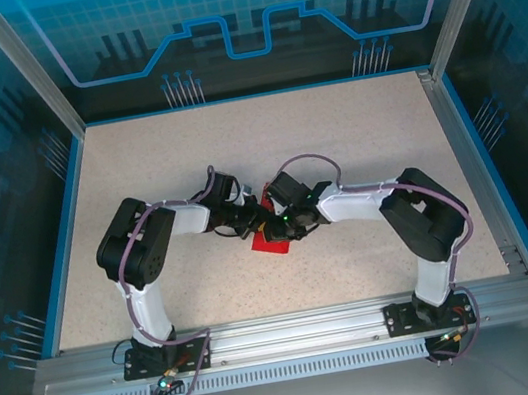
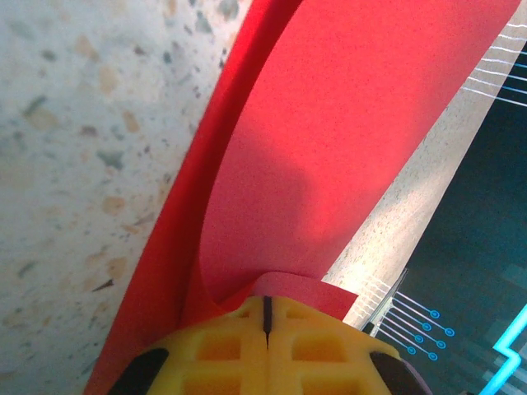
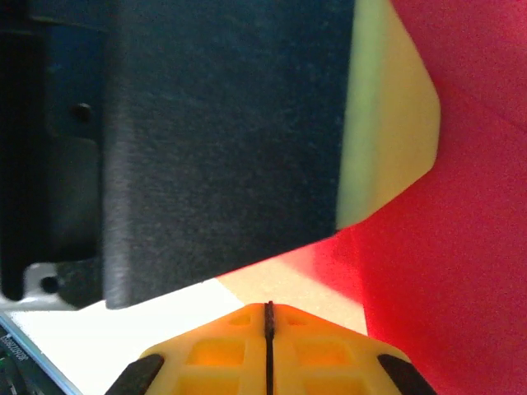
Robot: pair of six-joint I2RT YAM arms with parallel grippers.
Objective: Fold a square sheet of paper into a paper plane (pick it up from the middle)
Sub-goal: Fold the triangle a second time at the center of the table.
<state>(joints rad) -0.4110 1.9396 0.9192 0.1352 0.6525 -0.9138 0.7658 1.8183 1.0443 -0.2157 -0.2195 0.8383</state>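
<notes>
The square sheet of paper [image 1: 269, 240] is bright red and lies partly lifted at the middle of the table, under the two wrists. In the left wrist view the paper [image 2: 329, 148] curls up and away from my left gripper [image 2: 266, 300], which is shut on its near edge. My left gripper [image 1: 253, 222] and right gripper [image 1: 279, 223] meet tip to tip over the sheet. In the right wrist view my right gripper [image 3: 268, 306] is shut, with no paper visible between its jaws. The red paper [image 3: 461, 247] lies just to its right. The left gripper's black body [image 3: 222, 140] stands close ahead.
The speckled table [image 1: 356, 141] has a blue rim and glass walls on three sides. An aluminium rail [image 1: 296, 329] carrying both arm bases runs along the near edge. Upright frame posts [image 1: 24, 65] stand at the back corners.
</notes>
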